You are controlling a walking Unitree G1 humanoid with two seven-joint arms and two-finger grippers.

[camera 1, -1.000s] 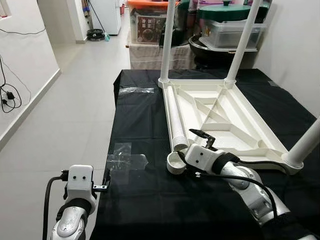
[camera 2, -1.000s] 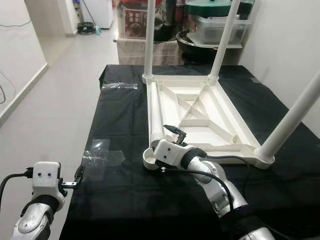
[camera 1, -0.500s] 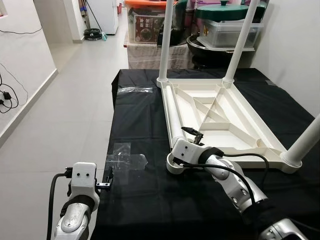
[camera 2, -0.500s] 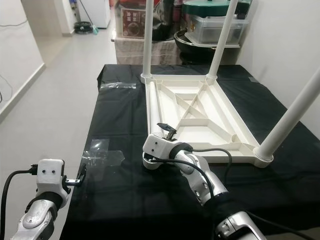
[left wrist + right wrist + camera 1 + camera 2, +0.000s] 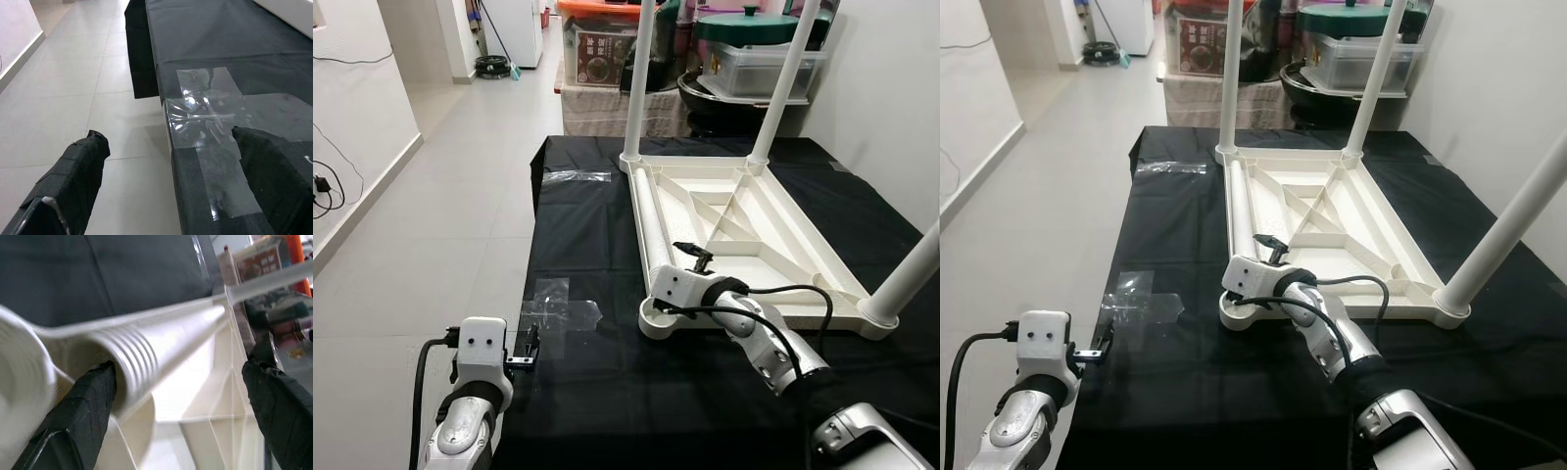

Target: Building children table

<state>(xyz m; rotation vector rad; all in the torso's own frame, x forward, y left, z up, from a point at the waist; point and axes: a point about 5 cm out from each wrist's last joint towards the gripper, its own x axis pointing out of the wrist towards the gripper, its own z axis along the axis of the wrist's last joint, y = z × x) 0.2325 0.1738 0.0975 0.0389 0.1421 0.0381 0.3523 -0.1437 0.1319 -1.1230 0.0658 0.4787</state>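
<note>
The white children's table top (image 5: 773, 257) lies upside down on the black cloth. Three white legs stand in its corners: two at the far end (image 5: 638, 78) and one at the near right (image 5: 911, 274). A fourth leg (image 5: 651, 220) lies loose along the top's left inner edge, its threaded end (image 5: 132, 362) by the empty near-left socket (image 5: 656, 318). My right gripper (image 5: 690, 262) is open, its fingers (image 5: 83, 416) straddling that threaded end. My left gripper (image 5: 171, 186) hangs open at the cloth's left edge, nothing in it.
A patch of clear tape (image 5: 210, 117) is stuck on the cloth near the left edge. Beyond the far end stand storage boxes (image 5: 607, 44) and a pot with a green lid (image 5: 759, 24). A white wall (image 5: 891, 88) runs along the right; tiled floor (image 5: 440, 206) lies left.
My right gripper has moved left and a little forward, from beside the socket onto the loose leg's threaded end. The left arm has barely moved. The view shifted slightly.
</note>
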